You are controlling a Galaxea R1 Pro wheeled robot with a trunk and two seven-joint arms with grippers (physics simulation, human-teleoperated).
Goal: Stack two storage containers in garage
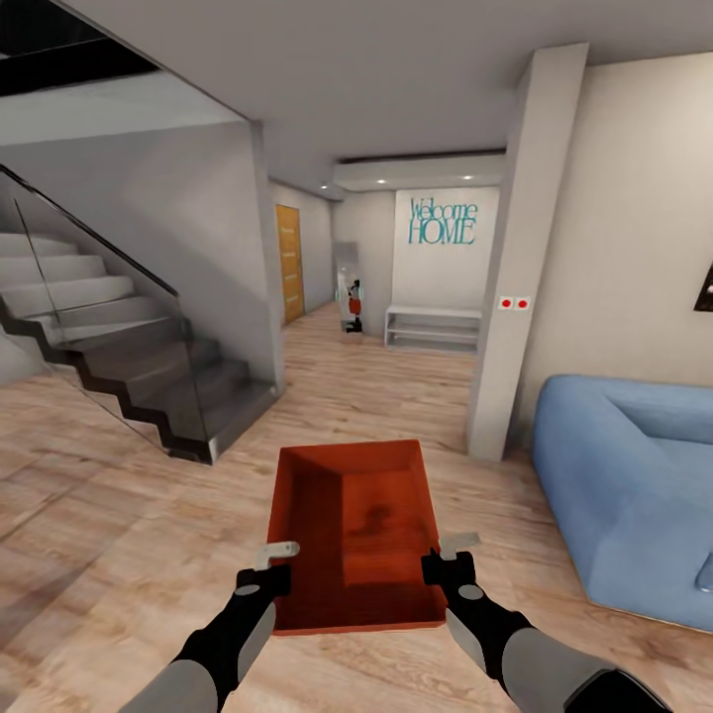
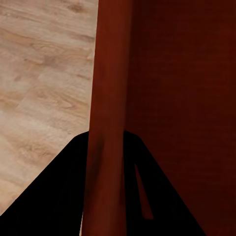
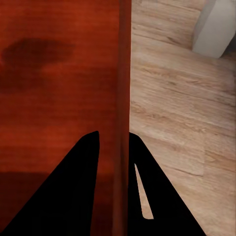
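an orange-red bin [image 1: 356, 525] hangs in front of the robot above the wood floor [image 1: 119, 535], carried between both arms — shallow, open-topped, rectangular, with thin flat walls and a darker blotch on its inner base. the left claw [image 1: 275, 566] pinches the bin's left wall, one finger on each side of it, as the left wrist view shows; the right claw [image 1: 446, 560] pinches the right wall the same way. ahead lie a staircase [image 1: 129, 347] at left, a white pillar [image 1: 515, 267], a blue sofa [image 1: 634, 475] at right — and a wall lettered "welcome home" [image 1: 443, 222].
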